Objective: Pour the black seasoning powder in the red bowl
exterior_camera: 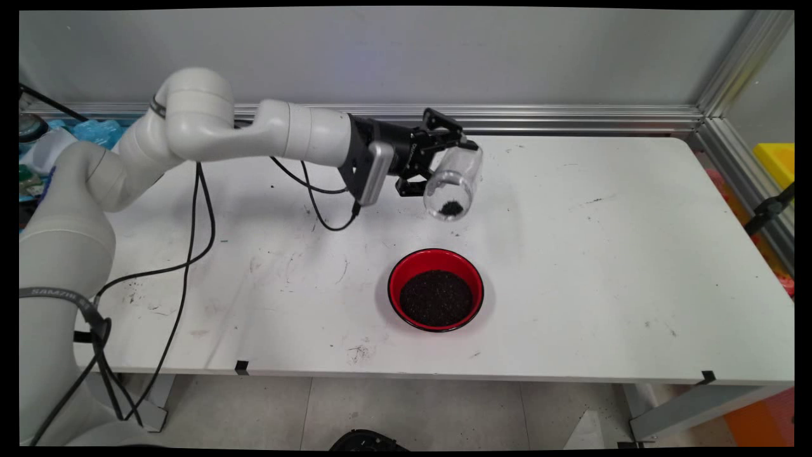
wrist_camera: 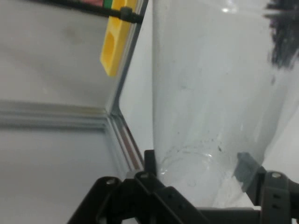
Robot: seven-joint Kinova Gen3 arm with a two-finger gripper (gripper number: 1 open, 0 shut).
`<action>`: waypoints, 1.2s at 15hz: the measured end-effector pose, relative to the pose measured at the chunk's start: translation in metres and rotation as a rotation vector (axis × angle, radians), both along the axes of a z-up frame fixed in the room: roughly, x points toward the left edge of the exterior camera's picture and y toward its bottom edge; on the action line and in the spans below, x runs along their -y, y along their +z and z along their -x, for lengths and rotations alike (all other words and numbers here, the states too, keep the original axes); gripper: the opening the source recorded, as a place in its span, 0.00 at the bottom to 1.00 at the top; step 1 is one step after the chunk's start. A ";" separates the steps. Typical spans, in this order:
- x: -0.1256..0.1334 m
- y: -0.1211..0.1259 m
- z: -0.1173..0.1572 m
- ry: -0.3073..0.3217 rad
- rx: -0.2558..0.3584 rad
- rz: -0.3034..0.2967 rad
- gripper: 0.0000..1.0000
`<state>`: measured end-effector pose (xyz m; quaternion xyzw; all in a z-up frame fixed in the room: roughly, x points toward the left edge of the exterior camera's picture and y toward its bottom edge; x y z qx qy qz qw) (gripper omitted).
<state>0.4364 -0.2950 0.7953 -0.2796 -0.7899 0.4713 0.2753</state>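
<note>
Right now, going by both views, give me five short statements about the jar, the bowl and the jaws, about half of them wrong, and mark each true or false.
1. The gripper holds a clear jar in its jaws. True.
2. The jar stands upright on the table. False: it is tilted in the air, its mouth pointing down toward the table's near side.
3. A red bowl on the table holds dark grains. True.
4. The jar is completely empty. False: a small dark clump sits near its mouth.
5. The bowl lies tipped on its side. False: it sits upright, nearer the camera than the jar.
</note>
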 end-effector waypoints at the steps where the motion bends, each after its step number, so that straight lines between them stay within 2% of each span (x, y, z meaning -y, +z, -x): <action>1: 0.002 0.004 -0.003 0.027 -0.024 -0.049 0.00; 11: 0.018 0.029 -0.034 0.212 -0.214 -0.448 0.00; 16: 0.018 0.027 -0.052 0.314 -0.321 -0.680 0.00; 18: 0.019 0.024 -0.057 0.340 -0.354 -0.735 0.00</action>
